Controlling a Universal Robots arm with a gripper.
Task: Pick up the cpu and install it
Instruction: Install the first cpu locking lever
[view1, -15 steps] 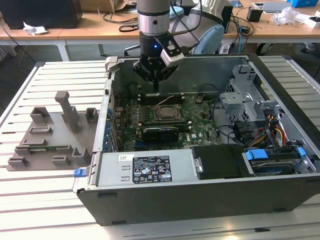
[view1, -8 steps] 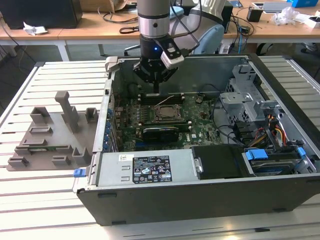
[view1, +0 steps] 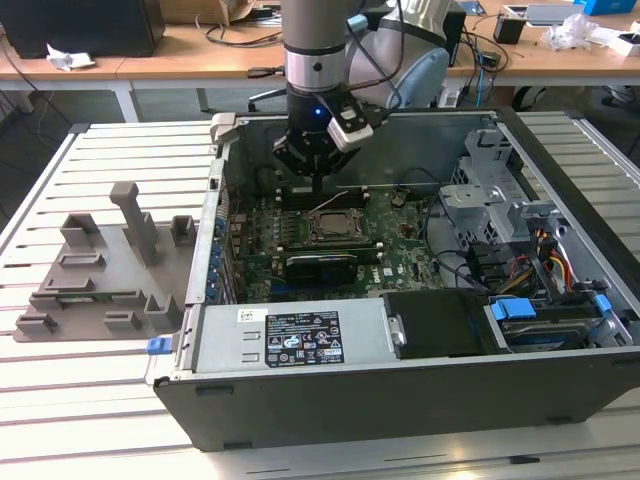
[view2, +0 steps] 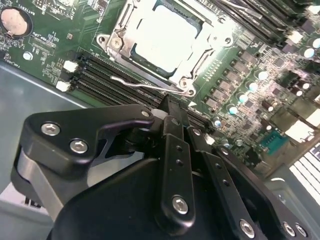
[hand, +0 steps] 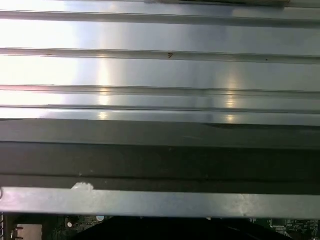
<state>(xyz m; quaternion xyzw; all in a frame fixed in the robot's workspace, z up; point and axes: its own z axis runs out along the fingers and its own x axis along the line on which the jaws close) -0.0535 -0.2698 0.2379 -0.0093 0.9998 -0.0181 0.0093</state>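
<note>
Hovering over the far part of the motherboard (view1: 330, 235), the gripper (view1: 316, 182) hangs just beyond the socket (view1: 333, 226), inside the open computer case (view1: 400, 390). In the second wrist view the gripper (view2: 172, 107) has its fingers (view2: 174, 145) drawn together to a narrow tip with nothing between them. The cpu (view2: 167, 37) lies flat in the socket frame (view2: 112, 42), pale metal top up, just past the fingertips; in the exterior view the cpu (view1: 333, 226) sits mid-board. The thin wire lever (view2: 145, 84) stands raised at an angle by the far edge of the frame, apparently unlatched; whether the chip is fully seated I cannot tell.

Risks, as judgement: fingertips are close to the memory slots (view2: 95, 75) and the lever, so a small sideways drift could snag the wire or scrape the board. If the chip is not square in the frame, any downward press could bend contacts below. Tall case walls and the drive cage (view1: 490, 190) on the exterior view's right limit arm clearance.

Surface: case lies on its side on a slatted metal table (view1: 100, 160), slats (hand: 160, 70) showing bright and reflective in the first wrist view. A grey fixture tray (view1: 100, 275) sits on the exterior view's left, apart from the case. Room: wooden desks (view1: 180, 50) with cables and clutter at the far side.
</note>
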